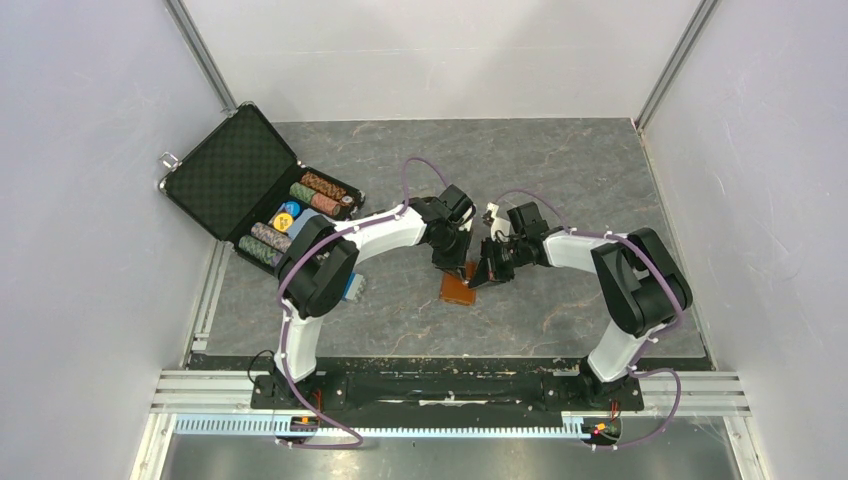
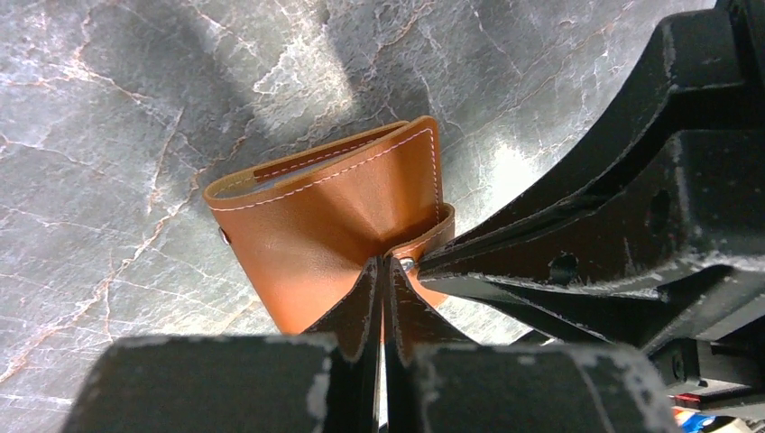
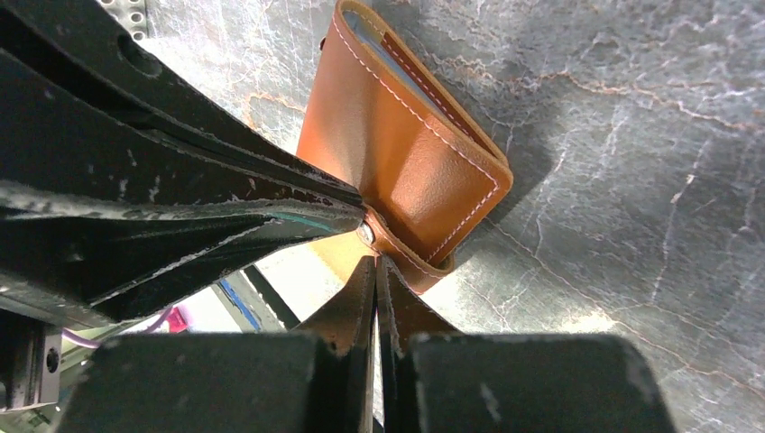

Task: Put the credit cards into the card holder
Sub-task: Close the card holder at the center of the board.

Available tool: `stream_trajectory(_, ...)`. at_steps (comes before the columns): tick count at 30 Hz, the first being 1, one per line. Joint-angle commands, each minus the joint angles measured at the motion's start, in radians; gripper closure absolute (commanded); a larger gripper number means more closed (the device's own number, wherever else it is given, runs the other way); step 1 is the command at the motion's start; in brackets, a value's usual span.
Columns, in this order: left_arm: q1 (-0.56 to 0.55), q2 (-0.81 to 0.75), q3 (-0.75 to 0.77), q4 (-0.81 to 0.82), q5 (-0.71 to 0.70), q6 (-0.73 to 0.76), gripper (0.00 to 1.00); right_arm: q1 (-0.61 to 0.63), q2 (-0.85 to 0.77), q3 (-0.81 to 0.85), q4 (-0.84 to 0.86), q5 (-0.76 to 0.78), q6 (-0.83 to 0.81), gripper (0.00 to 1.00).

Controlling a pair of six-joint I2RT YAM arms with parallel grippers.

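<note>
The tan-brown card holder (image 1: 457,289) is folded shut in the middle of the table, tilted up on one edge. In the left wrist view my left gripper (image 2: 386,263) is shut at the card holder's (image 2: 325,216) snap tab. My right gripper (image 3: 374,262) is shut at the snap tab (image 3: 401,257) on the card holder (image 3: 397,153). From above, the left gripper (image 1: 455,262) and right gripper (image 1: 482,272) meet tip to tip over it. A sliver of pale blue lining (image 3: 374,41) shows at the open edge. No credit cards are in view.
An open black foam-lined briefcase (image 1: 230,168) holding rows of poker chips (image 1: 300,210) stands at the far left. A striped block (image 1: 353,289) peeks out beside the left arm's elbow. Metal rails run along the table's left side and its near edge.
</note>
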Motion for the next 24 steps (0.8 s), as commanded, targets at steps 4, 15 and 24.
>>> stream_trajectory(4,-0.010,0.052,-0.005,-0.035,-0.095,0.056,0.98,0.008,-0.052,-0.007,0.082,0.081,-0.013,1.00)
stream_trajectory(15,-0.010,0.056,-0.002,-0.040,-0.116,0.058,0.98,0.008,-0.057,-0.014,0.119,0.087,0.000,1.00)
stream_trajectory(24,-0.014,0.072,0.023,-0.038,-0.084,0.058,0.98,0.014,0.020,-0.001,0.044,0.149,-0.037,1.00)
